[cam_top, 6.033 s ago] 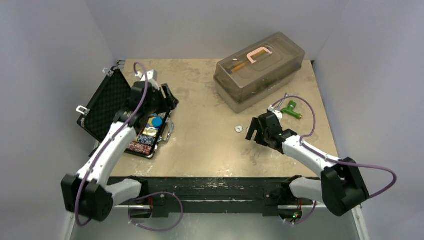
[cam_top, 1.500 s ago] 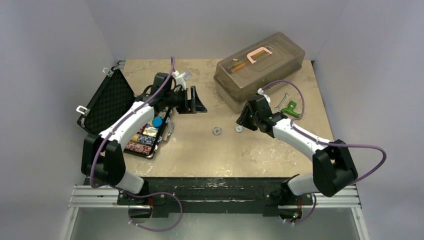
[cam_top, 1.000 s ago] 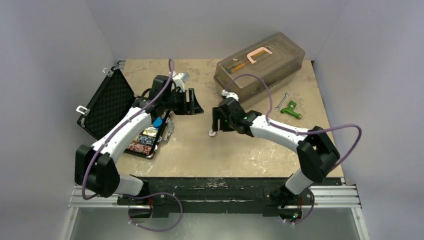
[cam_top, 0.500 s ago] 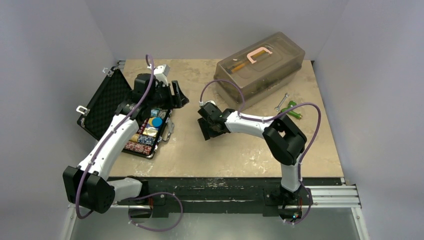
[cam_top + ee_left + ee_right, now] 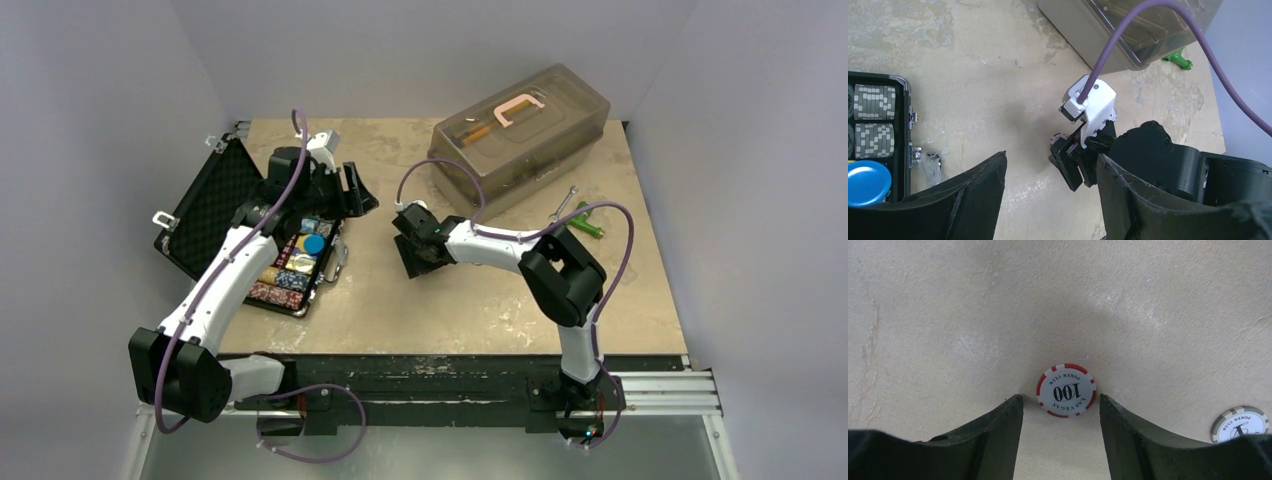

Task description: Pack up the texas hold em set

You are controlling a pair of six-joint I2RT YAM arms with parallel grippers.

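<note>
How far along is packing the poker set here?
Done: rows of chips and a blue disc sit in the open briefcase. In hand: the right claw is open, fingertips either side of a red-and-white 100 chip, not closed on it. Left: that chip, a grey-and-white chip beside it, then shutting and latching the lid. The left claw hangs open and empty by the case.

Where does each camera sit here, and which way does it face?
Top external: above, behind the bases, looking down at the table; left gripper and right gripper show.
Left wrist: faces across at the right gripper; own fingers below.
Right wrist: faces down at a red-edged chip between own fingers.
Shared: both wrist views show that chip.
</note>
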